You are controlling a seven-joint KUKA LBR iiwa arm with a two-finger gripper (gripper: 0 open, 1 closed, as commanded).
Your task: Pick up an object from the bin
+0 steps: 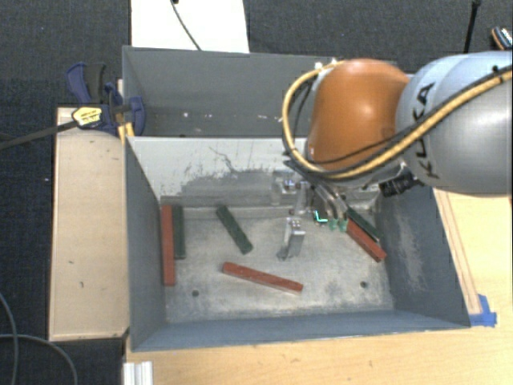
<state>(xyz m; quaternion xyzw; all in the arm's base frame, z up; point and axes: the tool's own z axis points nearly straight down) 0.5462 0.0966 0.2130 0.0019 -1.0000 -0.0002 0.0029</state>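
Grey bin (200, 255) floor: my gripper (309, 229) hangs right of centre, near a red stick (365, 242); open or closed, can't tell.

The one piece of writing I can read sits on my own silver arm shell (473, 151): dark block letters (424, 96) running sideways down its rounded end, just beside the orange cover (357, 111). They give the maker's name, KUKA. A yellow-and-black cable (449, 107) crosses the shell over the middle of the word, and the curve bends the letters, so I make out the end letters clearly and the middle ones only in part.
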